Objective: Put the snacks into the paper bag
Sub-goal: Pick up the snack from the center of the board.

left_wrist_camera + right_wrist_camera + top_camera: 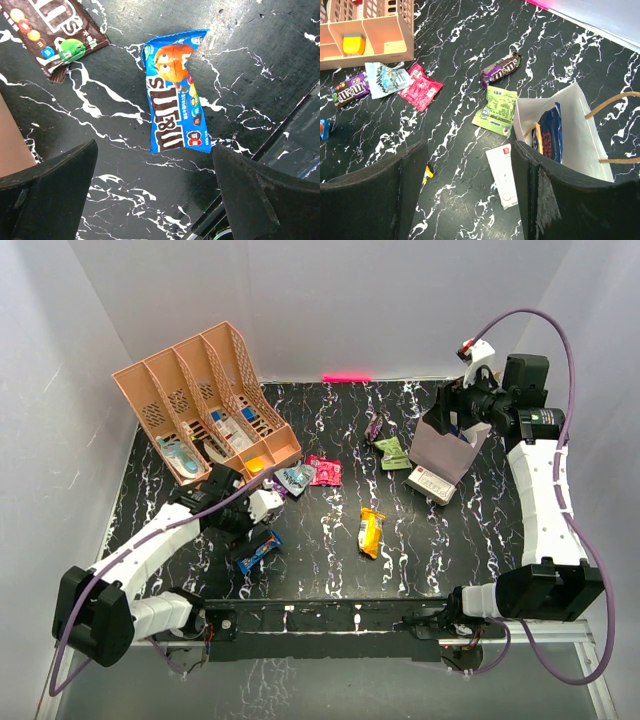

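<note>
Your right gripper hangs just above the paper bag, its jaws partly apart with nothing between them and one finger over the bag's rim. Inside the bag you can see the dark blue crisp bag, standing on edge against one wall. The white box lies flat just beside the bag on its near side. Close to the bag on its left lies the green packet, and a little farther back from that is the purple bar. The yellow packet lies on the black marbled table, nearer to you than the bag and to its left. Well to the left of the bag, the pink packet, the pale teal packet and a dark M&M's packet lie in a loose cluster. Your left gripper is far from the bag, over on the left side of the table. Its jaws are spread wide and empty, and it is poised above the blue M&M's packet, which lies flat and untouched.
</note>
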Tool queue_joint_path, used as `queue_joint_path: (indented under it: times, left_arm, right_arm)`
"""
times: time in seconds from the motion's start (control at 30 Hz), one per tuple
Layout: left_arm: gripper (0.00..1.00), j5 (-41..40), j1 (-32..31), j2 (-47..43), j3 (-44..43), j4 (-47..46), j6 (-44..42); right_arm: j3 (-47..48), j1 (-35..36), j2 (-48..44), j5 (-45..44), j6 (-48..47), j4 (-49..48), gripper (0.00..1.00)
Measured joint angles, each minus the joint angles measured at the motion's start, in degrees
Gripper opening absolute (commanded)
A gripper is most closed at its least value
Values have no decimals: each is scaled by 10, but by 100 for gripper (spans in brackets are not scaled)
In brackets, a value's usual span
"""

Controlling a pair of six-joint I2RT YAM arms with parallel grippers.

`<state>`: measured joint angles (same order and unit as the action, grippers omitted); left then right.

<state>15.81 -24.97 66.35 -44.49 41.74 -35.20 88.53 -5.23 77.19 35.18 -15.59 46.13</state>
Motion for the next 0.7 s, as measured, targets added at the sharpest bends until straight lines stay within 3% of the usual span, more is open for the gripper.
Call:
queue_joint_path:
  times: [0.33,0.7]
  left_arm:
    - [98,-39,-52,10,61,-54,32]
    - [86,-90,-84,35,96,-92,33]
  right_arm:
    - [-13,7,-25,-30,-8,0,70]
    - [-1,32,-15,-38,-10,6,71]
